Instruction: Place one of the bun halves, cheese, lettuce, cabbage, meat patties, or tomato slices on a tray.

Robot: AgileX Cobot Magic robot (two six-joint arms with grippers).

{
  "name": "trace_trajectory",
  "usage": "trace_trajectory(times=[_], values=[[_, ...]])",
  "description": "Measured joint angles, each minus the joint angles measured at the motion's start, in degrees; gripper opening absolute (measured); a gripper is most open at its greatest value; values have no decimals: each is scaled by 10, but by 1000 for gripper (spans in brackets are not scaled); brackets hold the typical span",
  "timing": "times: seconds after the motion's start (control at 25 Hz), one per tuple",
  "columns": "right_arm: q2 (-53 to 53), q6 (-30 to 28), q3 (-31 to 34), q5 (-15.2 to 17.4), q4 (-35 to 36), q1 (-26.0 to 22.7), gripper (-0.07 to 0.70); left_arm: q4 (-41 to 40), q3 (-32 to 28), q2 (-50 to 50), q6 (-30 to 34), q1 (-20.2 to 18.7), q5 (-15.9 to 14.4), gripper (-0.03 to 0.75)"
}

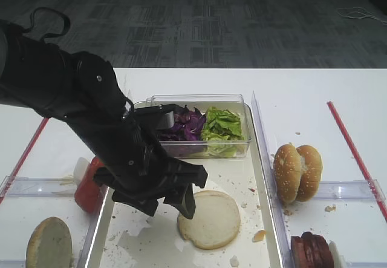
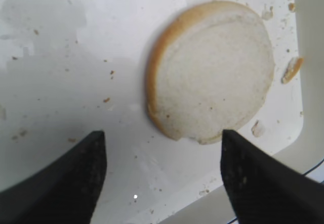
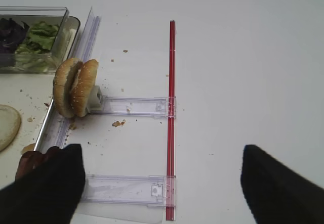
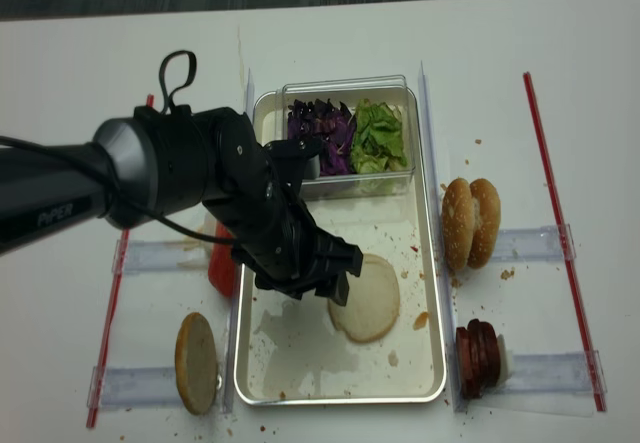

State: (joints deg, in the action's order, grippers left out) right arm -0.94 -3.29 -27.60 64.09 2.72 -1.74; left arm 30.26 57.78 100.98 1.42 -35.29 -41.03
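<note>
Left gripper (image 2: 161, 176) hangs just above the tray (image 4: 262, 368), jaws spread wide with nothing between them; the wrist view shows both fingers clear of the bun half (image 2: 212, 71), which lies flat, pale cut face up, on the tray floor toward the tray's right side and nearer its front edge. In the overhead view the same bun half (image 4: 366, 297) sits alone on bare crumb-speckled surface, just beside the gripper, apart from it as far as I can tell. Flat and face up makes sense as a base layer to stack on, so I'd judge the placing of this piece done and the arm ready to lift away. The clear plastic box (image 4: 398, 88) sits on the tray's back end, holding purple cabbage (image 4: 318, 123) on its left and green lettuce (image 4: 380, 133) on its right, kept together so loose shreds don't scatter. Off the tray's right edge, two sesame bun halves (image 4: 470, 221) stand on edge against a clear holder on the table (image 4: 520, 53), and the meat patties (image 4: 478, 355) stand stacked on edge nearer the front, easy to pinch from above. Off the tray's left edge, red tomato slices (image 1: 89, 186) and another plain bun half (image 4: 196, 361) also stand upright in holders. Right gripper (image 3: 159, 181) hovers over bare table right of the tray, fingers wide apart, nothing held, parked out of the way.
</note>
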Motion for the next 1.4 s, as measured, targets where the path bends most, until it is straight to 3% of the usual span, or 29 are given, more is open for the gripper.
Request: trace_trajectory(times=[0.44, 0.76, 1.0, 1.16, 1.4], values=[[0, 0, 0, 0, 0, 0, 652, 14, 9, -51, 11, 0, 0, 479], [0, 0, 0, 0, 0, 0, 652, 15, 12, -141, 15, 0, -22, 479], [0, -1, 0, 0, 0, 0, 652, 9, 12, -154, 15, 0, -25, 479], [0, -1, 0, 0, 0, 0, 652, -41, 12, -154, -6, 0, -32, 479], [0, -1, 0, 0, 0, 0, 652, -187, 12, -154, -93, 0, -66, 479]])
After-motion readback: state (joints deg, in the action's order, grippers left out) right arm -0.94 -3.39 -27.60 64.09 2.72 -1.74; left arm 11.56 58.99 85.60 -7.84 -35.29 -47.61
